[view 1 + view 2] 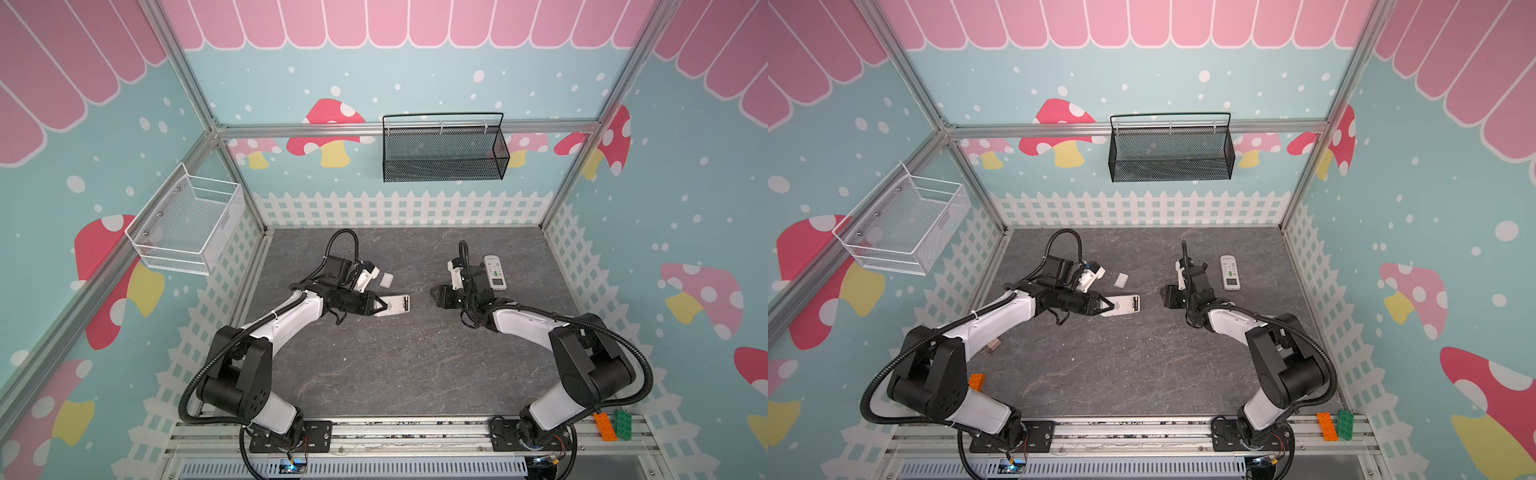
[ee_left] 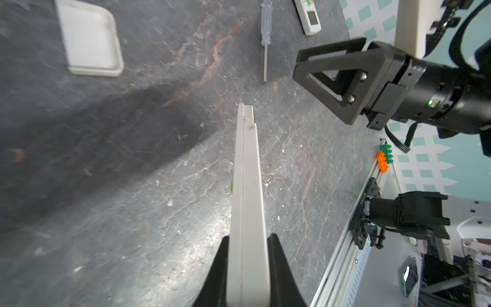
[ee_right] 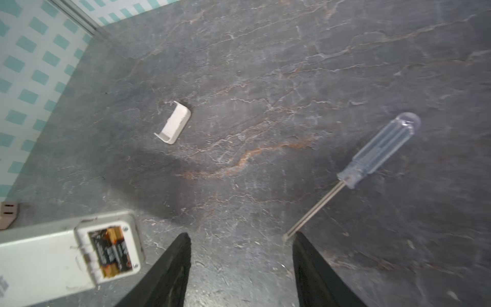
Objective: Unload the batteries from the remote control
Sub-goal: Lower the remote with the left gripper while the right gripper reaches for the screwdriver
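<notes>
Between remote point(image 3: 39, 255) edge and screwdriver point(image 3: 372, 162), open tabletop point(image 3: 239, 212)

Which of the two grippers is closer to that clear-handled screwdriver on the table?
Right. The right gripper, open, has one fingertip just beside the metal tip of the screwdriver. The left gripper is farther off, clamped on the opened remote, with the screwdriver lying beyond the remote's far end.

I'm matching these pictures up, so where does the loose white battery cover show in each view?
In a top view: battery cover just beyond the open remote, toward the back wall.
In a top view: same spot, beyond that remote.
Left wrist: lying apart from the edge-on remote.
Right wrist: lying apart from remote and screwdriver.
Shared landmark: the open remote.
</notes>
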Available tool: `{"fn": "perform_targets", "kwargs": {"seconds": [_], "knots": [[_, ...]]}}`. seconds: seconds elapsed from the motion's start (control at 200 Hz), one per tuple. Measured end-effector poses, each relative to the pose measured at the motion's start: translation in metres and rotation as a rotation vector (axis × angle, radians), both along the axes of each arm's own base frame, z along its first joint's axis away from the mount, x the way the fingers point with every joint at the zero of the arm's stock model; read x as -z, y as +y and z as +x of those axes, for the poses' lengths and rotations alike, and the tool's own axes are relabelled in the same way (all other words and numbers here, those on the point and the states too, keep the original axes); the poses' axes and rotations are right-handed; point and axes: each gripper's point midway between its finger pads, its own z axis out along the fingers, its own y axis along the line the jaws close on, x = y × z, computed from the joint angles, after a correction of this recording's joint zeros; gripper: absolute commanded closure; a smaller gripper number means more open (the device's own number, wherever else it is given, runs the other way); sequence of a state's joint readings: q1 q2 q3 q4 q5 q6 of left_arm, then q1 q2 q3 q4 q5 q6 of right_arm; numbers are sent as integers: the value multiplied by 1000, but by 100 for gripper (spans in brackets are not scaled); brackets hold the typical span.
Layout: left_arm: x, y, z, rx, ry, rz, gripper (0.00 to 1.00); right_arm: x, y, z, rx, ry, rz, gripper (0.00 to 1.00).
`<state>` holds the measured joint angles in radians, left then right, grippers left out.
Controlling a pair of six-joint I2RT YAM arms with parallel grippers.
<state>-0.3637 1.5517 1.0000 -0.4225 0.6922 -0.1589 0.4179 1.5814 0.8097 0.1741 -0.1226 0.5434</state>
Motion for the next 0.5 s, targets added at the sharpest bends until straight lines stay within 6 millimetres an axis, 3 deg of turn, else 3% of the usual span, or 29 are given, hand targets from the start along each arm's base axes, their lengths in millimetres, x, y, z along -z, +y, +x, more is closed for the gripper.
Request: {"fn": "perform_targets", "kwargs": {"seconds": [0.11,0.29,0.5], "knots": [[8,-17,-8,30,44,-19,97,-9,-14,-2,32,-7,-37,34],[26,-19,-8,9,108,-29,96,-27,-33,-11,69,-49,-70,32],[39,-21,-11,7,162,-38,92,-13,-62,-35,121,-6,-115,30]]}}
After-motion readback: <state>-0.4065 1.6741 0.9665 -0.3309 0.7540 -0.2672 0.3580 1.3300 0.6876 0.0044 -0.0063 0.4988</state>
